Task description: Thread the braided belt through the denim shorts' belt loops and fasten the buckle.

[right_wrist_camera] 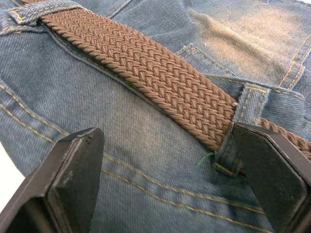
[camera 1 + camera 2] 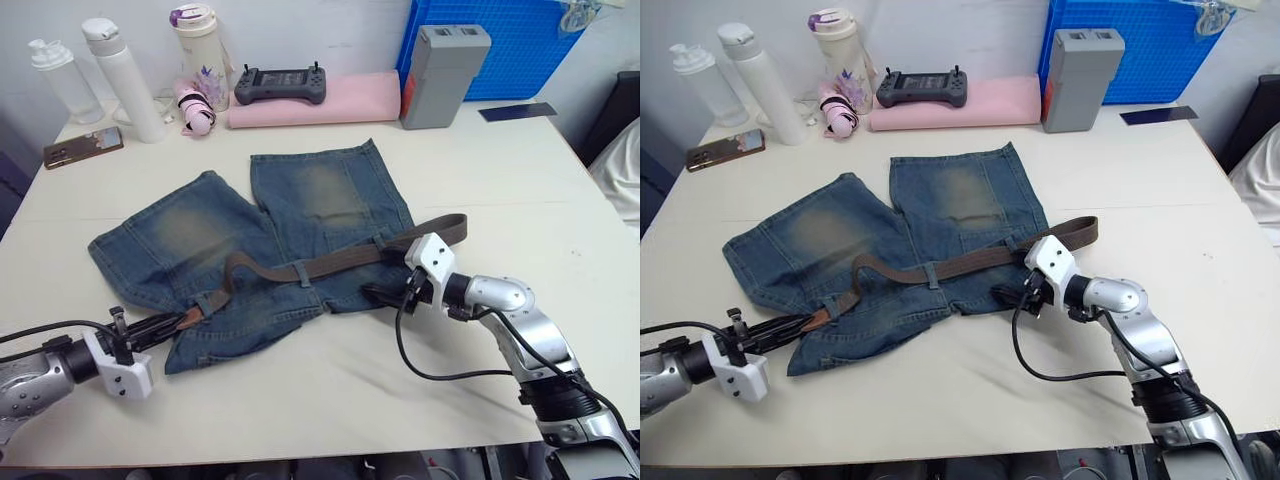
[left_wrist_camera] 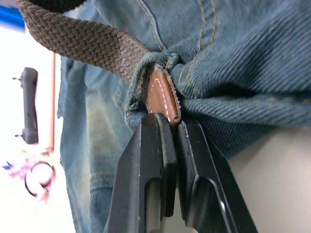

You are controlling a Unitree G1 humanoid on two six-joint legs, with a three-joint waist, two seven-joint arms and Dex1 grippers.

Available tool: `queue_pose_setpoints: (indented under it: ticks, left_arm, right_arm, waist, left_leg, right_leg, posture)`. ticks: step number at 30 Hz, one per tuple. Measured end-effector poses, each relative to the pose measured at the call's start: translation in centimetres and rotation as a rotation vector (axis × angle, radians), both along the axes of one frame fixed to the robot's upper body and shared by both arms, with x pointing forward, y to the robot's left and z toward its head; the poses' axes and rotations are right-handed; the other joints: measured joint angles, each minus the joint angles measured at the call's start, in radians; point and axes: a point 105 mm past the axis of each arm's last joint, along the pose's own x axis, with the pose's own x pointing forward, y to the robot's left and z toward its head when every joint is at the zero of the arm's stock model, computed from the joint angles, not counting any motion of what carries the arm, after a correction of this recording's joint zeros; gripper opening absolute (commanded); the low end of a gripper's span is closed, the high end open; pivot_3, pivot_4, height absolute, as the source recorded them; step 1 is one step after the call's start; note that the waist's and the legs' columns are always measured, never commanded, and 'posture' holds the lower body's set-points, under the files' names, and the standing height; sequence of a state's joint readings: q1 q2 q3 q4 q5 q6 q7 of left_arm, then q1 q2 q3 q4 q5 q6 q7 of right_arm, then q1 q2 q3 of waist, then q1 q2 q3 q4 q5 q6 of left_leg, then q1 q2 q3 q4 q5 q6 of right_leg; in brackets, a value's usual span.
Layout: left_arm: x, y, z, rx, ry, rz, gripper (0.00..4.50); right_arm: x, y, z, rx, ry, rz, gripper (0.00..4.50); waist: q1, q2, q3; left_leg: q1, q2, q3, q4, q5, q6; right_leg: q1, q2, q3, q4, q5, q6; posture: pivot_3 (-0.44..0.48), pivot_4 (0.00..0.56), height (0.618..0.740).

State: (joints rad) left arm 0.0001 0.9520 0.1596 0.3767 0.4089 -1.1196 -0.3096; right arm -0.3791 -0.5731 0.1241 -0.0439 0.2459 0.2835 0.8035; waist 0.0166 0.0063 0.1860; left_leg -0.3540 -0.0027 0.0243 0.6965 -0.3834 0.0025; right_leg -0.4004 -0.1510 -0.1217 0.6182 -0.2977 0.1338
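On denim shorts [image 2: 300,215], left fingers [image 3: 165,145] pinching belt tip [image 3: 163,94]

We see a cream table [image 2: 420,400] filling the frame, a white wall [image 2: 340,25] along the top edge.

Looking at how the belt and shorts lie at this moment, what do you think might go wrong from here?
The left gripper pinches just the end of the leather tip where it leaves a belt loop; the tip may slip free. The denim shorts are bunched at that loop, so pulling could drag them instead of feeding the braided belt. The right gripper is open over the waistband, pinning nothing.
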Motion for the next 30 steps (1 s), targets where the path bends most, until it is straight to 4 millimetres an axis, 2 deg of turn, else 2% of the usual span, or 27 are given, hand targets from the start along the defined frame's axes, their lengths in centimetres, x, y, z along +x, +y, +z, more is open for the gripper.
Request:
queue_pose_setpoints:
  ticks: [3,6,7,8,9,11,14,18,22,26,30]
  left_arm:
    - [0.5,-1.1,-0.1,-0.009,-0.006,-0.023,0.00]
    - [0.7,-1.3,-0.1,-0.012,-0.006,-0.024,0.00]
    - [0.7,-1.4,-0.1,-0.014,-0.006,-0.023,0.41]
    - [0.6,-1.4,-0.1,-0.018,-0.002,-0.019,0.41]
    - [0.5,-1.5,-0.2,-0.026,0.005,-0.017,0.92]
    - [-0.2,-1.2,-0.5,-0.042,0.035,-0.001,1.66]
    - [-1.0,-0.6,0.1,-0.039,0.031,0.020,3.03]
    - [-2.6,0.0,0.3,-0.034,0.063,0.053,3.03]
    - [-3.8,-0.6,0.3,-0.055,0.122,0.061,3.03]
    - [-3.5,-0.6,1.4,-0.081,0.119,0.092,3.03]
    - [-3.4,-0.4,1.4,-0.093,0.140,0.118,3.03]
  right_arm:
    - [0.4,-0.5,0.5,0.010,-0.011,-0.018,4.40]
    - [0.5,-0.7,0.6,0.011,-0.015,-0.022,4.40]
    - [0.6,-0.8,0.7,0.012,-0.016,-0.026,4.47]
    - [0.7,-0.9,0.8,0.013,-0.018,-0.026,4.47]
    - [0.7,-0.9,0.9,0.015,-0.021,-0.029,4.50]
    - [0.8,-1.0,1.1,0.017,-0.027,-0.031,4.50]
    - [0.6,-0.8,1.3,0.018,-0.033,-0.025,4.50]
    - [0.4,-0.7,1.3,0.018,-0.029,-0.023,4.50]
    - [0.2,-0.7,0.8,0.023,-0.008,-0.025,4.50]
    - [0.1,-0.2,1.0,0.034,-0.015,-0.015,4.50]
    - [0.0,0.0,1.0,0.043,-0.012,-0.013,4.50]
  waist:
    - [0.005,0.000,0.000]
    - [0.006,0.000,0.000]
    - [0.007,0.000,0.000]
    - [0.007,0.000,0.000]
    - [0.006,0.000,0.000]
    - [0.001,0.000,0.000]
    - [-0.002,0.000,0.000]
    - [-0.013,0.000,0.000]
    - [-0.016,0.000,0.000]
    - [-0.018,0.000,0.000]
    - [-0.019,0.000,0.000]
  left_leg:
    - [0.000,0.000,0.000,0.000,0.000,0.000]
    - [0.000,0.000,0.000,0.000,0.000,0.000]
    - [0.000,0.000,0.000,0.001,0.000,0.000]
    - [0.000,0.000,-0.001,0.001,0.000,0.000]
    - [0.000,0.000,-0.001,0.001,0.000,0.000]
    - [0.000,0.000,-0.001,0.001,0.000,0.000]
    - [0.000,0.001,-0.001,0.000,0.000,0.000]
    - [0.000,0.001,0.000,0.000,0.000,0.000]
    - [0.000,0.001,-0.001,0.000,0.000,0.000]
    - [0.000,0.001,-0.001,0.000,0.000,0.000]
    - [0.000,0.001,-0.001,0.000,0.000,0.000]
  right_leg:
    - [0.000,0.000,0.000,0.000,0.000,0.000]
    - [0.000,0.000,0.000,0.000,0.000,0.000]
    - [0.000,0.000,0.000,0.001,0.000,0.000]
    - [0.000,0.000,0.000,0.000,0.000,0.000]
    - [0.000,0.000,0.000,0.001,0.000,0.000]
    - [0.000,0.000,0.000,0.000,0.000,0.000]
    - [0.000,0.000,0.000,0.000,0.000,0.000]
    - [0.000,0.000,0.000,0.000,0.000,0.000]
    - [0.000,0.000,0.000,0.000,0.000,0.000]
    - [0.001,0.000,0.000,0.000,0.000,0.000]
    - [0.001,0.001,0.000,0.000,0.000,0.000]
  posture:
    - [0.000,0.150,0.739]
    - [0.000,0.150,0.739]
    - [0.000,0.150,0.739]
    - [0.000,0.150,0.739]
    - [0.000,0.150,0.739]
    - [0.000,0.150,0.739]
    - [0.000,0.150,0.739]
    - [0.000,0.150,0.739]
    - [0.000,0.150,0.739]
    - [0.000,0.150,0.739]
    - [0.000,0.150,0.739]
